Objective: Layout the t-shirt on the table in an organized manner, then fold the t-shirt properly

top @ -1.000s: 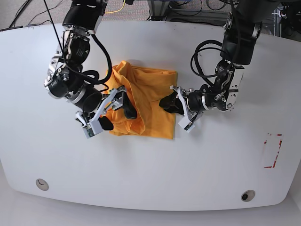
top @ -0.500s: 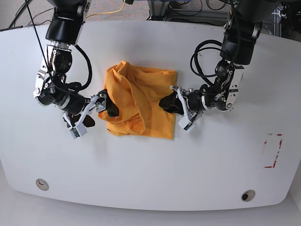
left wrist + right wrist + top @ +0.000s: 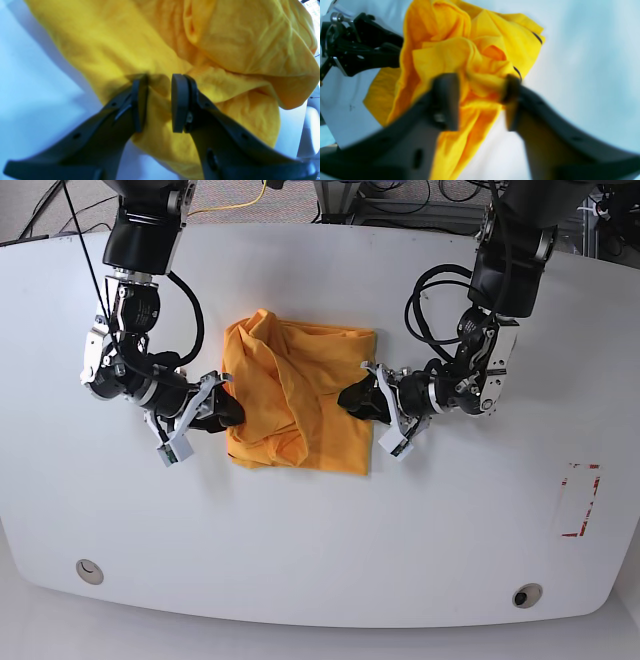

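Base view, left to right: right gripper (image 3: 205,416) at the shirt's left edge; t-shirt (image 3: 300,400), orange-yellow, bunched and wrinkled, lying near the middle of the table (image 3: 320,550); left gripper (image 3: 372,402) at the shirt's right edge; red-marked rectangle (image 3: 580,500) well apart to the right. Right gripper fingers (image 3: 445,100) stand spread, a crumpled fold between them, not clamped. Left gripper fingers (image 3: 178,102) stand a little apart with cloth between, apparently not yet pinched. Step in hand, as judged: spreading the heap flat. Advice: each side should nip only a single outer hem, not a stacked fold, then draw outward low and evenly so the layers slide apart without twisting.
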Controlling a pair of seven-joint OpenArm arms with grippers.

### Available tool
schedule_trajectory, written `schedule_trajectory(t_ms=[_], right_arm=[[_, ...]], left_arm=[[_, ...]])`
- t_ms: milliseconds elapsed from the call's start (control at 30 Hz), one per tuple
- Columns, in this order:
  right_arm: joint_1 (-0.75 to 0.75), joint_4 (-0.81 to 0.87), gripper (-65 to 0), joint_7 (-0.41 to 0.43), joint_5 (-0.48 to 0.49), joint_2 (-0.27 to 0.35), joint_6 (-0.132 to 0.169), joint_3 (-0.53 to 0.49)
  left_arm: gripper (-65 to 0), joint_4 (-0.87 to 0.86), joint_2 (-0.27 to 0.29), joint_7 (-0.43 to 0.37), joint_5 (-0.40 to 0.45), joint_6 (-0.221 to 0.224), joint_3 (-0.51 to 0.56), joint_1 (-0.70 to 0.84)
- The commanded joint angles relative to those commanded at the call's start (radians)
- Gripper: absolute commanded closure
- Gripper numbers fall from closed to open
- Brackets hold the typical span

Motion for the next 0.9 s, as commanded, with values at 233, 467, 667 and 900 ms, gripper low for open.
schedule_trajectory(t_ms=[233, 467, 667, 900], right_arm=[[-0.046, 0.178, -2.4, -0.052, 0.002, -0.034, 0.000, -0.026], [-0.110, 0.388, -2.4, -0.160, 0.000, -0.133, 0.000, -0.028], [-0.146, 0.427, -2.4, -0.212, 0.000, -0.227, 0.000, -0.031], [-0.186, 0.428, -2.2, -0.210, 0.000, -0.269, 0.000, -0.143]], left_arm=[[-15.3, -0.003, 0.000, 0.000, 0.000, 0.000, 0.000, 0.000], [-15.3, -0.003, 0.000, -0.002, 0.000, 0.000, 0.000, 0.000], [-15.3, -0.005, 0.000, -0.002, 0.000, 0.000, 0.000, 0.000], [-15.3, -0.005, 0.000, -0.002, 0.000, 0.000, 0.000, 0.000]])
